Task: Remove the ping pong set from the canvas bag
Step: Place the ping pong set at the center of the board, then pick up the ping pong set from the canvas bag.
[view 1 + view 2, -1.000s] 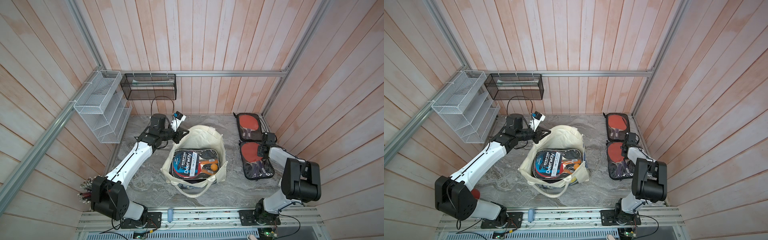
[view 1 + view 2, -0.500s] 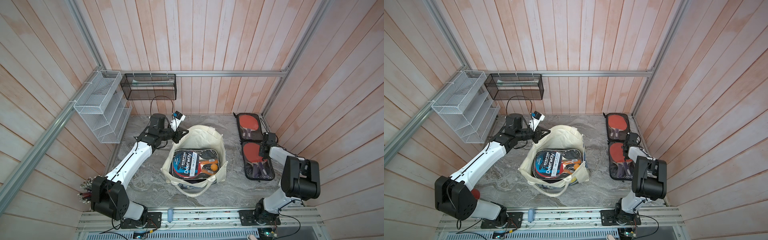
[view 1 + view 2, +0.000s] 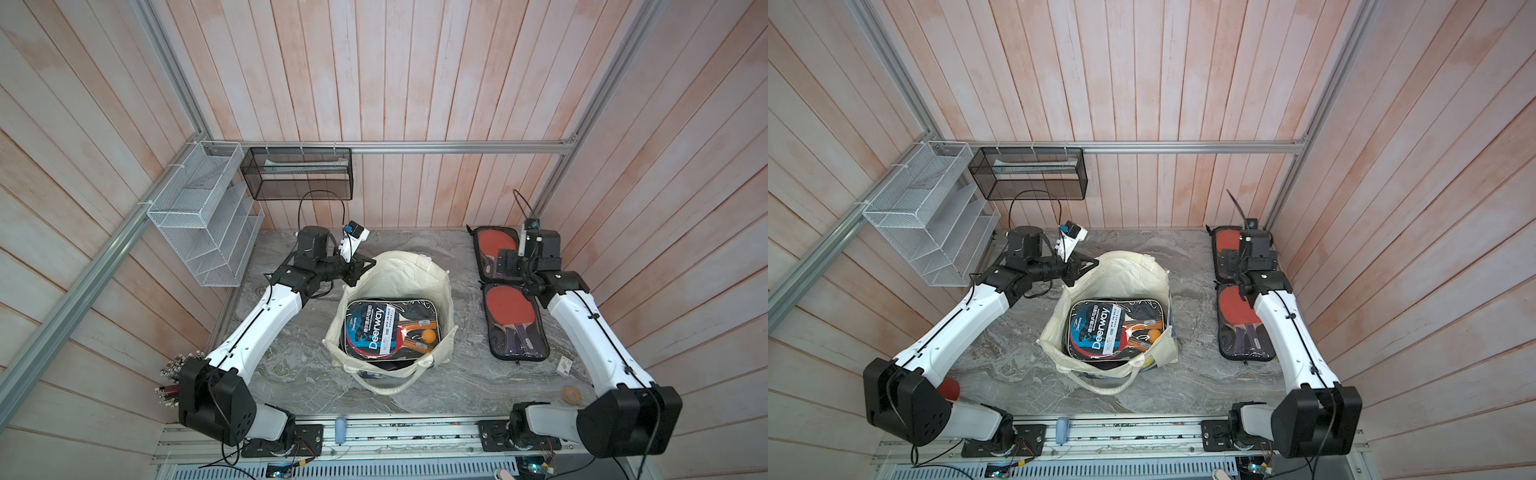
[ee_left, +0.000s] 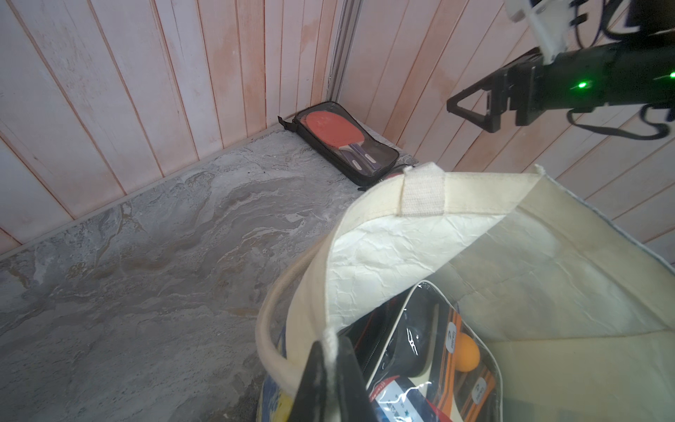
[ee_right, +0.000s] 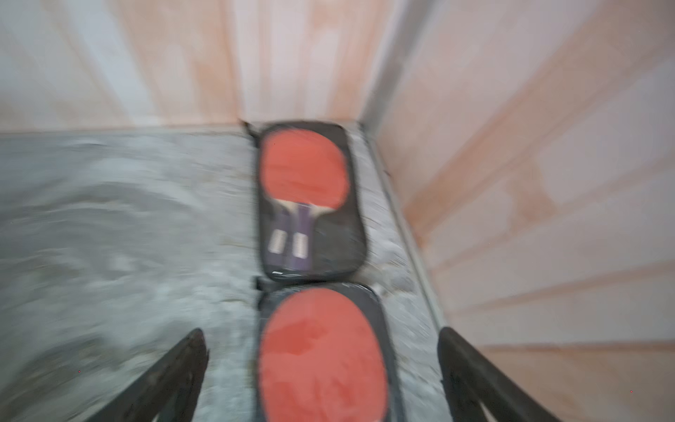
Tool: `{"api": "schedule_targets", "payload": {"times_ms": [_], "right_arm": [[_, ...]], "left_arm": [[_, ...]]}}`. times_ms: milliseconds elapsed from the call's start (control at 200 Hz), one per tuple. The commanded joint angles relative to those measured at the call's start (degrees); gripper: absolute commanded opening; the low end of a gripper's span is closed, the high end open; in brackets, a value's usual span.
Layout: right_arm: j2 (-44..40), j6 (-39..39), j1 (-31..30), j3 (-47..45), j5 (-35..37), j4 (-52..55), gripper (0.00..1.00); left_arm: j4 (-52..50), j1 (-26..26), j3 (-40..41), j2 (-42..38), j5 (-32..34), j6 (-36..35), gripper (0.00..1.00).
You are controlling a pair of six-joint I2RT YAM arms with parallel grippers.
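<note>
Our left fingers (image 4: 310, 394) pinch the canvas bag (image 3: 432, 282) open; right fingers (image 5: 171, 376) spread empty above two cases (image 3: 509, 313) (already on the desk (image 3: 299, 374)). Next: lift the Deerway set (image 3: 386, 328).

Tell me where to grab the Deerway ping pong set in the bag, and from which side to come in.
Come from above, through the mouth of the canvas bag that the left gripper pinches open. The Deerway set lies flat, face up; its near edge shows just inside the bag's front rim, so the far edge is probably the part to pinch.
</note>
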State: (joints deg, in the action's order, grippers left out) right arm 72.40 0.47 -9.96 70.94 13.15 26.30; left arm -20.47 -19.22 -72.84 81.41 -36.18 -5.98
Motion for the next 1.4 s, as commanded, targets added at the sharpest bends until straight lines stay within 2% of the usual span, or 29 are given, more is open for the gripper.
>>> {"api": "schedule_targets", "payload": {"times_ms": [0,110,205,360,415,475,590,870,1005,1090,1170,1290,1395], "right_arm": [[-3.62,-1.69,-5.86,5.30,-15.50,4.27,0.99],[-4.46,-1.03,-11.05,10.98,-25.58,3.92,0.99],[-3.03,-3.43,-19.88,16.07,-27.32,6.30,1.00],[3.57,-6.02,-30.54,21.60,-31.53,9.99,0.96],[6.75,-6.98,-33.08,21.91,-33.47,10.72,0.92],[10.53,-8.16,-35.09,22.26,-33.84,12.26,0.81],[15.43,-9.51,-36.13,21.65,-32.64,14.46,0.65],[20.98,-11.08,-36.14,15.64,-30.88,12.48,0.55],[22.54,-11.36,-36.15,13.46,-30.18,10.41,0.56],[24.03,-11.62,-36.10,13.13,-31.36,9.82,0.67],[25.79,-11.98,-36.10,13.00,-32.42,9.79,0.72],[28.16,-12.35,-36.10,12.82,-34.26,9.30,0.72],[29.50,-12.48,-36.14,13.00,-36.25,8.94,0.67]], "left_arm": [[4.05,0.06,-3.71,-3.62,-1.95,-0.38,0.00],[4.55,0.13,-3.54,-4.88,-3.41,0.46,0.00],[4.66,0.07,-3.12,-5.63,-3.33,0.88,0.00],[5.47,0.06,-2.24,-6.43,-3.01,1.64,0.00],[5.90,0.02,-1.97,-6.58,-3.00,1.93,0.00],[5.97,0.09,-1.96,-6.74,-2.85,2.11,0.00],[5.28,0.13,-2.15,-7.00,-2.14,1.77,0.00],[5.35,0.30,-2.39,-6.60,-1.87,1.52,0.00],[5.48,0.44,-2.33,-6.36,-1.99,1.58,0.00],[5.45,0.42,-2.44,-6.34,-2.00,1.51,0.00],[5.55,0.40,-2.40,-6.34,-2.05,1.58,0.00],[5.67,0.43,-2.31,-6.35,-2.05,1.61,0.00],[5.67,0.43,-2.31,-6.25,-2.05,1.58,0.00]]}}
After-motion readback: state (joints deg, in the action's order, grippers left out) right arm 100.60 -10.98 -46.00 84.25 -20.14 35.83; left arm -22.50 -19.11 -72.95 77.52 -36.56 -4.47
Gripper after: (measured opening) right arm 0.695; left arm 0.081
